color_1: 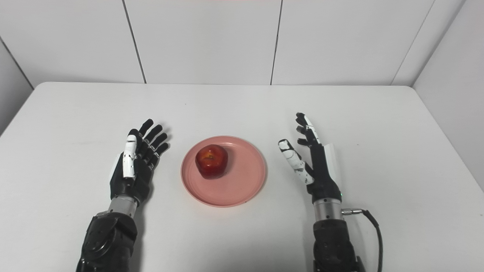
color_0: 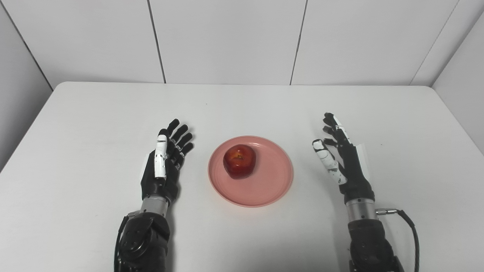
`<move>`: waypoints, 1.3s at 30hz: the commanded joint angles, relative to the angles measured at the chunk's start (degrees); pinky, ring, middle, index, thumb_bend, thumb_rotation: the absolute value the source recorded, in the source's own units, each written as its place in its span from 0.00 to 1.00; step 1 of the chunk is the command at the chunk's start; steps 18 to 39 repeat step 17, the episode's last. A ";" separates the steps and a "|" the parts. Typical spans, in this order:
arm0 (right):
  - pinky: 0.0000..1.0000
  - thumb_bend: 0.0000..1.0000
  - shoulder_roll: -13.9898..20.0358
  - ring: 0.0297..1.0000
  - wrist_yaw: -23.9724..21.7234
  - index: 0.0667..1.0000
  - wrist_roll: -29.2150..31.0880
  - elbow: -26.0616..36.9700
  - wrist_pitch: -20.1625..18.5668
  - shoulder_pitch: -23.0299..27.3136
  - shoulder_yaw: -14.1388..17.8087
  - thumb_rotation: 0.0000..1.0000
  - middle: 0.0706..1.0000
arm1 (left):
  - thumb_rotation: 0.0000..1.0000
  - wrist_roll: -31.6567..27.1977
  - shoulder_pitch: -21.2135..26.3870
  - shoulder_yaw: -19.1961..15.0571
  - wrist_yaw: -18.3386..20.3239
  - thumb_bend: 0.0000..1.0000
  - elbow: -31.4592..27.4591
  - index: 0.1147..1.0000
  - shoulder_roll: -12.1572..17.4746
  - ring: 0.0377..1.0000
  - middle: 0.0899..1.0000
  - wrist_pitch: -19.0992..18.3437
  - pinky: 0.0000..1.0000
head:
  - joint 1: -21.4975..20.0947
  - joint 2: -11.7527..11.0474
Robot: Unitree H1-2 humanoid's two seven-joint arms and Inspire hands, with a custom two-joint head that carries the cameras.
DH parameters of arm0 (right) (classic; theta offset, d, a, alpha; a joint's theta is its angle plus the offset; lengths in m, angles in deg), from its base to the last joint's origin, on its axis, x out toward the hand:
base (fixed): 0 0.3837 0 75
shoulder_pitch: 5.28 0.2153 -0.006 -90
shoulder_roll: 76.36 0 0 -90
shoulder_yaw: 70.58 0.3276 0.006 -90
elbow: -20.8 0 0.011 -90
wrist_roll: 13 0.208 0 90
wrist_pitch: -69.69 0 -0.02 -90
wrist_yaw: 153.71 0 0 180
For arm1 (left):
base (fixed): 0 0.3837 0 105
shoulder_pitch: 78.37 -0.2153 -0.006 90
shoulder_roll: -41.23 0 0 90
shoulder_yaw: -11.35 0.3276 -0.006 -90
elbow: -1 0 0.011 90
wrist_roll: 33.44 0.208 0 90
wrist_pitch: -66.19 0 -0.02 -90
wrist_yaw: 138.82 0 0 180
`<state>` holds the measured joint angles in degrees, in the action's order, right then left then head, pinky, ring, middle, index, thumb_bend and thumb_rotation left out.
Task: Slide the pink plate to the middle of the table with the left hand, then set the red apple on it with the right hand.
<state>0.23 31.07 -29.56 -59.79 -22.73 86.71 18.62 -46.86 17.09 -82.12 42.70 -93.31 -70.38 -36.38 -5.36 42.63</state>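
Observation:
A pink plate (color_0: 272,181) lies at the middle of the white table, a little toward the front. The red apple (color_0: 239,161) sits on the plate, left of its centre. My left hand (color_0: 166,160) rests to the left of the plate, open, fingers stretched forward, holding nothing and apart from the rim. To the right of the plate my right hand (color_0: 340,158) stands open on its edge, thumb toward the plate, also empty and clear of the rim. Both views show the same layout, with the plate (color_1: 245,181) and apple (color_1: 211,160) between the two hands.
The white table (color_0: 242,109) ends at a white panelled wall behind and grey side walls. A black cable (color_0: 410,226) loops out from my right wrist at the front right.

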 commanded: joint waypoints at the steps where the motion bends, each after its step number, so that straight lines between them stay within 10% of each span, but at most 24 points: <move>1: 0.86 0.58 -0.83 0.91 -0.51 0.91 3.56 0.77 0.36 0.96 0.73 1.00 0.92 | 1.00 -0.20 0.18 0.15 0.43 0.39 0.10 0.87 0.50 0.88 0.88 0.52 0.90 | 0.05 0.02; 12: 0.90 0.18 -2.37 0.91 0.21 0.92 6.87 -2.50 -0.23 1.36 1.46 1.00 0.91 | 1.00 -0.31 -0.27 0.62 1.31 0.39 0.18 0.88 0.91 0.89 0.90 0.56 0.90 | 0.45 0.07; 39: 0.91 0.14 -2.62 0.91 0.10 0.92 8.04 -3.71 0.88 0.92 1.31 1.00 0.92 | 1.00 0.16 -1.02 1.18 1.89 0.38 -0.05 0.88 1.10 0.90 0.90 1.14 0.91 | 0.85 0.32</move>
